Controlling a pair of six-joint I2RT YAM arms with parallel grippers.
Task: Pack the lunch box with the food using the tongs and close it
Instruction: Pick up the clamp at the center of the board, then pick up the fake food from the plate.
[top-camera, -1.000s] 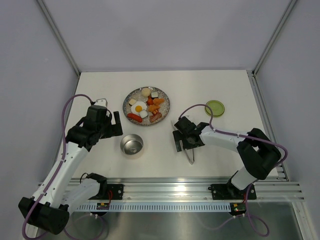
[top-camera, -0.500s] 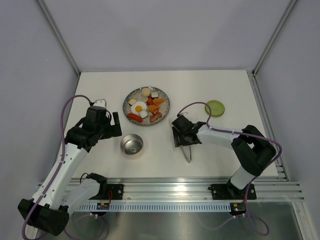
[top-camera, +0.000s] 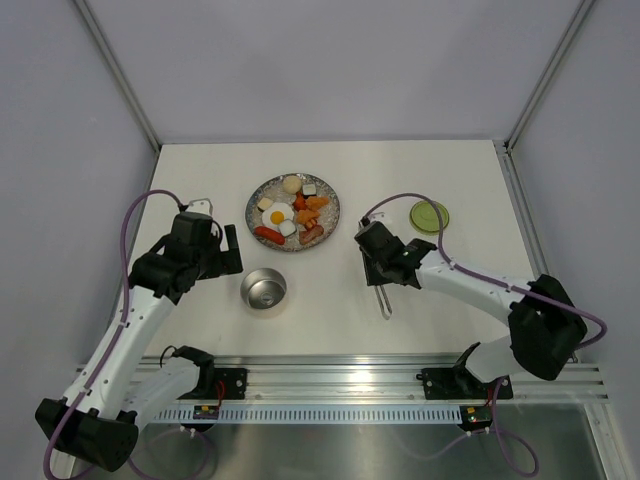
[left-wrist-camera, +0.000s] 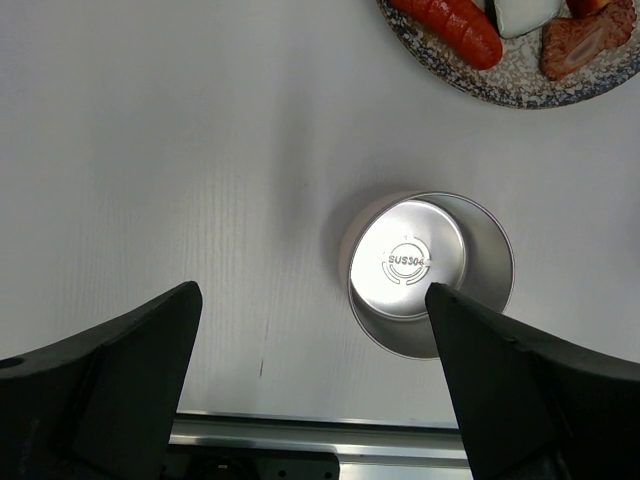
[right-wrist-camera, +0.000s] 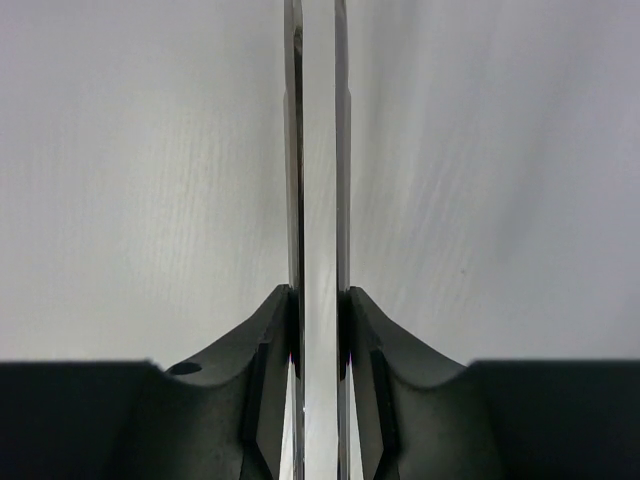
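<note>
The lunch box (top-camera: 265, 291) is a small steel bowl standing open and empty on the table; the left wrist view shows it (left-wrist-camera: 430, 272) below my open left gripper (left-wrist-camera: 312, 300), which hovers to its left (top-camera: 232, 250). Its light-green lid (top-camera: 429, 216) lies at the right. The food (top-camera: 285, 215) sits on the speckled plate (top-camera: 335, 205). The tongs (top-camera: 384, 300) are held off the table in my right gripper (top-camera: 380, 270). In the right wrist view both fingers press the two slim arms of the tongs (right-wrist-camera: 293, 150) from either side, the gripper (right-wrist-camera: 318, 300) shut on them.
The plate's edge (left-wrist-camera: 510, 90) and a red sausage (left-wrist-camera: 450, 20) show at the top of the left wrist view. The table's front edge and the metal rail (top-camera: 380, 375) run just below the lunch box. White walls enclose the table.
My right gripper has closed from wide open onto the tongs, and the right arm has swung its elbow out to the right. The left arm has stayed put.
</note>
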